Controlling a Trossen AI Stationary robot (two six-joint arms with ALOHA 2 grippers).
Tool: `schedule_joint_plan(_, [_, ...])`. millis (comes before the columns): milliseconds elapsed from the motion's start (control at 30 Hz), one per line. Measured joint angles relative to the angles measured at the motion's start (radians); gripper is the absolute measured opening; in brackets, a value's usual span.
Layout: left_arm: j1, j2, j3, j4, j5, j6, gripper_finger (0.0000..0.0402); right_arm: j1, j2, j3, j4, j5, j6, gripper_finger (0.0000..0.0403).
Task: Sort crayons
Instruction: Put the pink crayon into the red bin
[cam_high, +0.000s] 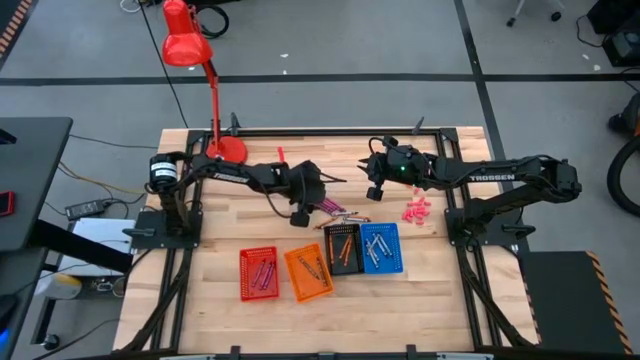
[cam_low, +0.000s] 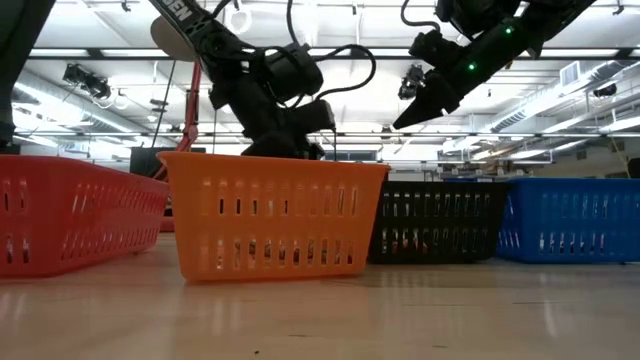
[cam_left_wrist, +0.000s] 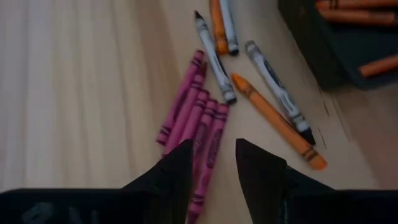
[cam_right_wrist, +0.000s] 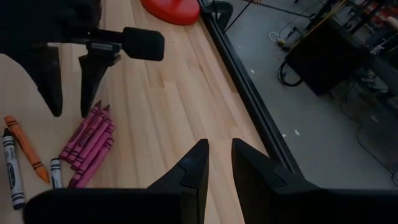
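Loose crayons (cam_high: 336, 212) lie flat on the wooden table behind the baskets. In the left wrist view they are a bunch of magenta ones (cam_left_wrist: 194, 124) side by side, two orange ones (cam_left_wrist: 277, 121) and several grey ones (cam_left_wrist: 277, 93). My left gripper (cam_left_wrist: 211, 152) hovers open over the near ends of the magenta bunch (cam_right_wrist: 90, 140), pointing steeply down; it also shows in the high view (cam_high: 299, 214). My right gripper (cam_right_wrist: 217, 152) hangs open and raised over bare table just right of the middle, holding nothing.
Four small baskets stand in a row near the front: red (cam_high: 259, 273), orange (cam_high: 307, 271), black (cam_high: 343, 249) and blue (cam_high: 380, 247), each with crayons inside. A pink heap (cam_high: 417, 210) lies at the right. A red lamp's base (cam_high: 227, 150) stands at the far left.
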Motion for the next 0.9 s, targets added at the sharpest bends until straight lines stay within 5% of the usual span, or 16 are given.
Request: schedule_joint_plan(900, [-0.003,0.111,-0.048,0.126,0.006,-0.032,0.0132,0.000,0.000,0.000,0.000,-0.004,-0.002,0.0075])
